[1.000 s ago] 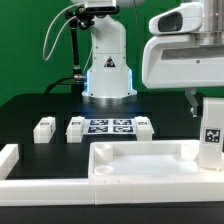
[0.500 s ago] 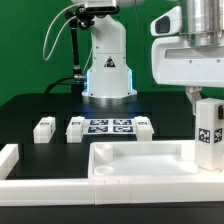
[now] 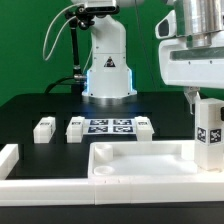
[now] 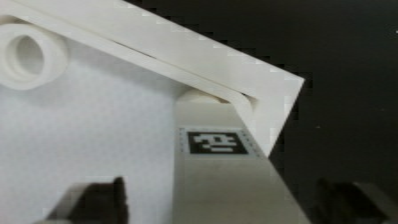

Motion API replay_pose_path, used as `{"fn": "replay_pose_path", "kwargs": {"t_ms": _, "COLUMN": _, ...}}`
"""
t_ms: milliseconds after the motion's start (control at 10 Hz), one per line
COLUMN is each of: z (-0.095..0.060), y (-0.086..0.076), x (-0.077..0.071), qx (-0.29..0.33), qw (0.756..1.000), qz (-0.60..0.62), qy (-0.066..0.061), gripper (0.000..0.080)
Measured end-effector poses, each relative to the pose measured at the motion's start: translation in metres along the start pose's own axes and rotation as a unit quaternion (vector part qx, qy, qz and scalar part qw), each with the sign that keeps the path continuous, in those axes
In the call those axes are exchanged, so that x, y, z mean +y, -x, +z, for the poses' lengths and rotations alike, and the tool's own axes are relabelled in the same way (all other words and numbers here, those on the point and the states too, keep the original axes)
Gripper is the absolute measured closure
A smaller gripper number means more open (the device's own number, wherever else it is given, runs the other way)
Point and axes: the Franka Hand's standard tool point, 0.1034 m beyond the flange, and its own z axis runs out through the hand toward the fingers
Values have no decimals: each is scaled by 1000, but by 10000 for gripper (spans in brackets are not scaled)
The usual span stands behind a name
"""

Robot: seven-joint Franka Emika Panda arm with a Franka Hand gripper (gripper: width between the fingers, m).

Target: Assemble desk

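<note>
The white desk top (image 3: 120, 172), a tray with a raised rim, lies at the front. One white leg (image 3: 209, 135) with a black-and-white tag stands upright at its right corner; it also shows in the wrist view (image 4: 228, 175) beside the top's corner (image 4: 214, 70). My gripper (image 3: 207, 96) hangs over this leg with its fingers (image 4: 98, 200) on either side of it. There are gaps on both sides and the jaws are open. Three more legs (image 3: 44, 128), (image 3: 75, 128), (image 3: 145, 126) lie on the black table behind the top.
The marker board (image 3: 110, 126) lies between the loose legs. The robot base (image 3: 108, 72) stands behind it. Long white border rails (image 3: 8, 160) run along the front and the exterior view's left.
My jaws have opened wider over the leg. The upright leg has moved very slightly to the exterior view's left.
</note>
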Motion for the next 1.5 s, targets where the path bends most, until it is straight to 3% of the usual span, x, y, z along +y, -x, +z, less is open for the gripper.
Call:
{"fn": "replay_pose_path", "kwargs": {"t_ms": 100, "z": 1, "y": 4, "x": -2, "qx": -2, "qw": 996, "qz": -95, "qy": -1, "gripper": 181}}
{"fn": "replay_pose_path", "kwargs": {"t_ms": 600, "z": 3, "y": 5, "x": 0, "qx": -3, "qw": 960, "qz": -280, "qy": 1, "gripper": 151}}
{"fn": "replay_pose_path", "kwargs": {"t_ms": 800, "z": 2, "y": -1, "x": 0, "qx": 8, "qw": 865, "qz": -502, "qy": 20, "gripper": 151}}
{"fn": "replay_pose_path", "kwargs": {"t_ms": 900, "z": 1, "y": -7, "x": 0, "qx": 3, "qw": 822, "qz": -569, "qy": 22, "gripper": 151}}
{"fn": "replay_pose_path", "kwargs": {"t_ms": 1000, "z": 1, "y": -15, "x": 4, "qx": 3, "qw": 830, "qz": -557, "qy": 18, "gripper": 151}}
{"fn": "replay_pose_path", "kwargs": {"t_ms": 1200, "z": 1, "y": -13, "x": 4, "qx": 3, "qw": 837, "qz": -546, "qy": 18, "gripper": 163}}
{"fn": "replay_pose_path", "kwargs": {"t_ms": 1400, "z": 1, "y": -13, "x": 3, "qx": 4, "qw": 863, "qz": -505, "qy": 18, "gripper": 514}}
{"fn": "replay_pose_path", "kwargs": {"t_ms": 1500, "z": 2, "y": -13, "x": 3, "qx": 4, "qw": 880, "qz": -475, "qy": 17, "gripper": 514}}
